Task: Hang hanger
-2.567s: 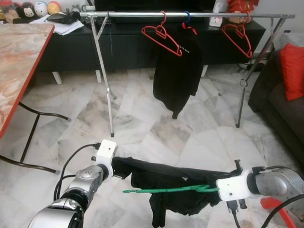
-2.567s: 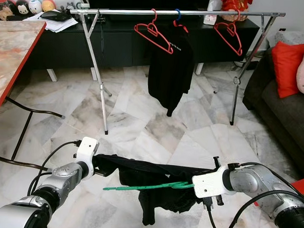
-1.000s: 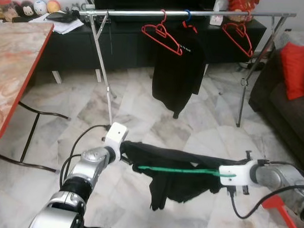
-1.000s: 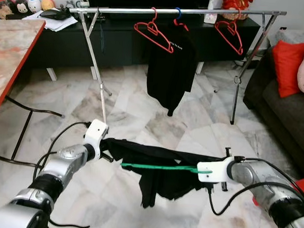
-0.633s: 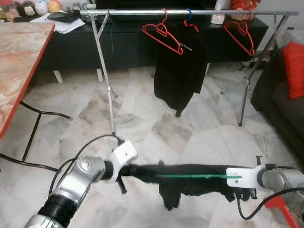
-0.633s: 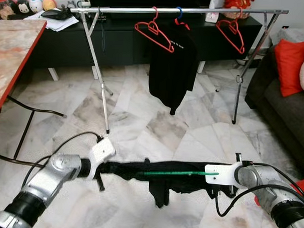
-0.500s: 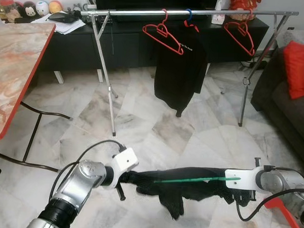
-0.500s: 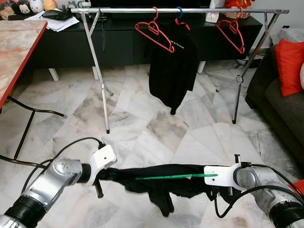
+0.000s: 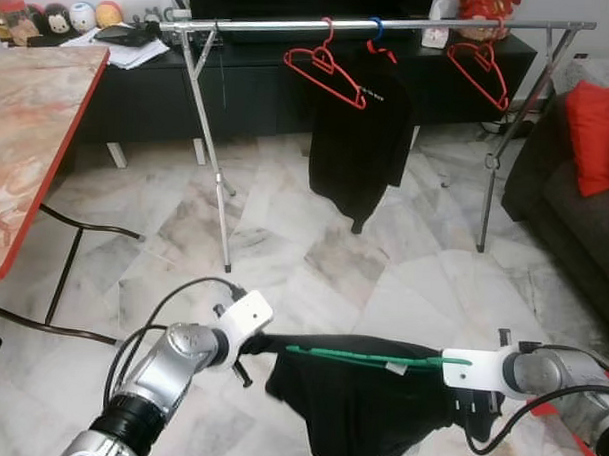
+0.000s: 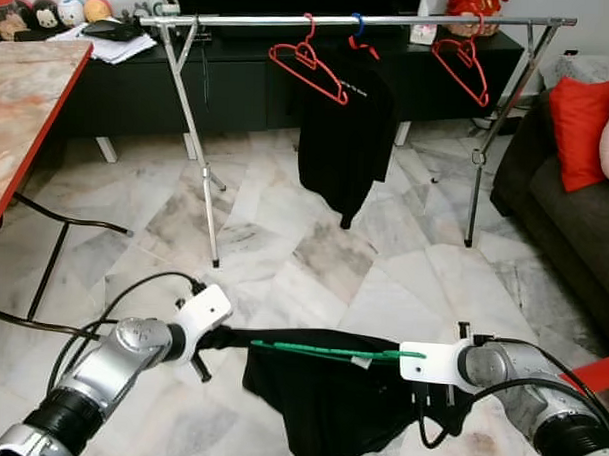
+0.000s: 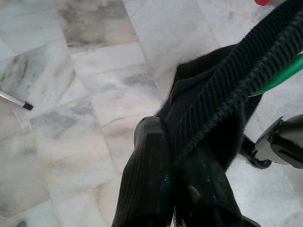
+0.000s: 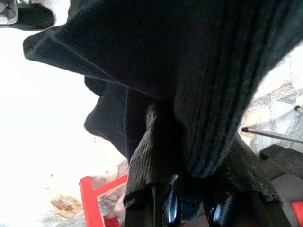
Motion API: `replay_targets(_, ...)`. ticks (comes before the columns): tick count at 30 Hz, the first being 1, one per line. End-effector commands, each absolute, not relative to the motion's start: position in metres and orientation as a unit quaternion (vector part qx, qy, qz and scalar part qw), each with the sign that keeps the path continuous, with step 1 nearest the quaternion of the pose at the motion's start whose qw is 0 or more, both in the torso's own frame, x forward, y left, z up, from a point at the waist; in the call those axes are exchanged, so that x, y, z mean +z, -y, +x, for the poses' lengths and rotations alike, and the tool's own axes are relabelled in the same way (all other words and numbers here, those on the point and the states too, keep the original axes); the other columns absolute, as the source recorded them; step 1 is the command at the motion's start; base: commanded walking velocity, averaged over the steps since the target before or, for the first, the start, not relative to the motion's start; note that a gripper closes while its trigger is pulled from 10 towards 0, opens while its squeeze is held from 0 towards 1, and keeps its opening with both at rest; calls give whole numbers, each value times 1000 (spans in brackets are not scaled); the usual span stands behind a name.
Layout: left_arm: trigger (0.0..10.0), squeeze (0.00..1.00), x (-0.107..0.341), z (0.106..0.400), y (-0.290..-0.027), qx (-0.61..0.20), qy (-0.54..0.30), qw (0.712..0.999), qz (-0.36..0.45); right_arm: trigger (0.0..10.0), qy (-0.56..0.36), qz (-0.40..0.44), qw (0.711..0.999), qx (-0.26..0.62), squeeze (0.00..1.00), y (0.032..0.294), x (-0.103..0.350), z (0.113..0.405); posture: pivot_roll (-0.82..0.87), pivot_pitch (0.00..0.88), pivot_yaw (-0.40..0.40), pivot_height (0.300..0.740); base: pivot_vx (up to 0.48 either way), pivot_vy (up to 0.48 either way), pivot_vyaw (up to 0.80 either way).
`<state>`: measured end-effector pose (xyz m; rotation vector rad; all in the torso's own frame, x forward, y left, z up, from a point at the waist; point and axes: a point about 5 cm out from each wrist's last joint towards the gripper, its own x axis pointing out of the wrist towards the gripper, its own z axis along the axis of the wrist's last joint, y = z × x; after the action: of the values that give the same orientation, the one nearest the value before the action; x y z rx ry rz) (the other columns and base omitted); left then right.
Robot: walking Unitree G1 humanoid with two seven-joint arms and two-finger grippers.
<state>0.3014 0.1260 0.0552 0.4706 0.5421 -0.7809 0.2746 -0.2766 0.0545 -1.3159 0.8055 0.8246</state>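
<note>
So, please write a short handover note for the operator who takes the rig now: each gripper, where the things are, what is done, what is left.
Left gripper: shut on one end of the black garment, high over the marble floor.
Right gripper: shut on the garment's other end.
Green hanger: lying along the top of the garment, stretched between both grippers.
Clothes rail: ahead, carrying red hangers and a hung black shirt.
Done: garment spread with the hanger.
Left: carry it to the rail and hook it on, probably in a free gap.

A clothes rail [image 9: 292, 25] stands ahead, a cabinet [image 9: 139, 87] behind it. A table [image 9: 28, 108] sits left, a sofa [image 9: 576, 187] right. A garment [image 9: 363, 410] hangs nearest, between both arms.
</note>
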Motion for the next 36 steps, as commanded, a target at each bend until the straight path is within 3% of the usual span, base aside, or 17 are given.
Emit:
replay_targets(1, 10000, 0, 52, 304, -149, -332, -281, 868, 241, 0, -396, -575, 638, 324, 0, 304, 61, 269, -195, 55, 4, 740, 0, 0, 0)
replay_targets(5, 10000, 0, 53, 303, -150, -332, -280, 867, 243, 0, -400, -586, 629, 318, 0, 308, 62, 269, -193, 55, 2, 740, 0, 0, 0)
replay_targets(8, 10000, 0, 47, 300, -152, -340, -288, 856, 264, 0, -392, -572, 643, 326, 0, 303, 62, 270, -195, 56, 1, 740, 0, 0, 0)
replay_targets(13, 10000, 0, 45, 301, -151, -338, -288, 856, 266, 0, -391, -571, 643, 327, 0, 302, 63, 270, -198, 57, 0, 740, 0, 0, 0)
replay_targets(24, 10000, 0, 75, 307, -148, -371, -257, 869, 205, 0, -431, -601, 591, 321, 0, 312, 53, 260, -186, 62, -5, 740, 0, 0, 0)
replay_targets(28, 10000, 0, 86, 308, -142, -389, -242, 874, 164, 0, -439, -601, 590, 312, 0, 311, 47, 259, -183, 62, -5, 740, 0, 0, 0)
replay_targets(36, 10000, 0, 89, 299, -133, -437, -246, 852, 150, 0, -452, -596, 604, 274, 0, 310, 41, 261, -184, 51, -3, 740, 0, 0, 0)
